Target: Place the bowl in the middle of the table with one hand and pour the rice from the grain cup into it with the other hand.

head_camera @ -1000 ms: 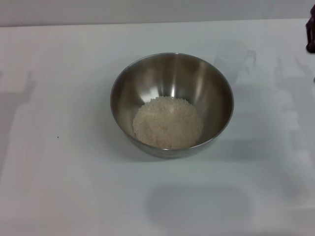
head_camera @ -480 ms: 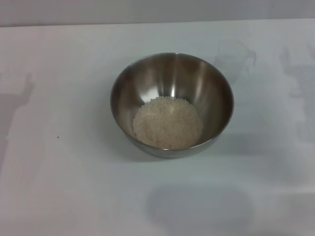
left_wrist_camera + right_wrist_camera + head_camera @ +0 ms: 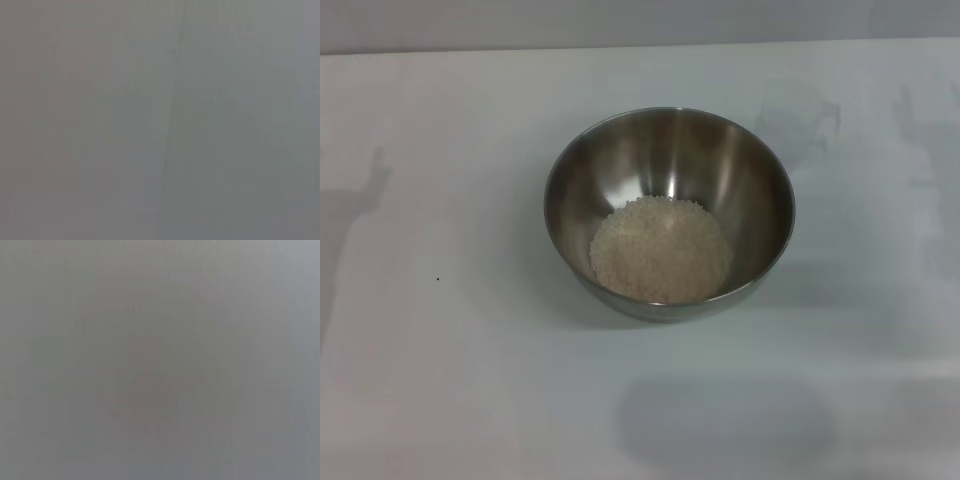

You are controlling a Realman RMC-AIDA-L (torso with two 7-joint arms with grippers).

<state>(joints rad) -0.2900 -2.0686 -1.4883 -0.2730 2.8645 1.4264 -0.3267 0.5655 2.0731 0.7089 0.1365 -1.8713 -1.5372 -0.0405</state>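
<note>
The stainless-steel bowl (image 3: 669, 213) stands upright near the middle of the white table (image 3: 440, 380) in the head view. A pale mound of rice (image 3: 661, 249) lies in its bottom. The clear grain cup (image 3: 800, 122) stands on the table behind and to the right of the bowl, faint against the white top. Neither gripper shows in any view. Both wrist views show only plain grey surface.
Soft arm shadows fall on the table at the far left (image 3: 355, 215) and far right (image 3: 920, 150). A tiny dark speck (image 3: 437, 279) lies left of the bowl. The table's far edge (image 3: 620, 45) runs along the top.
The dark right gripper seen at the top right edge one second ago has left the view. The bowl, rice and cup have not moved.
</note>
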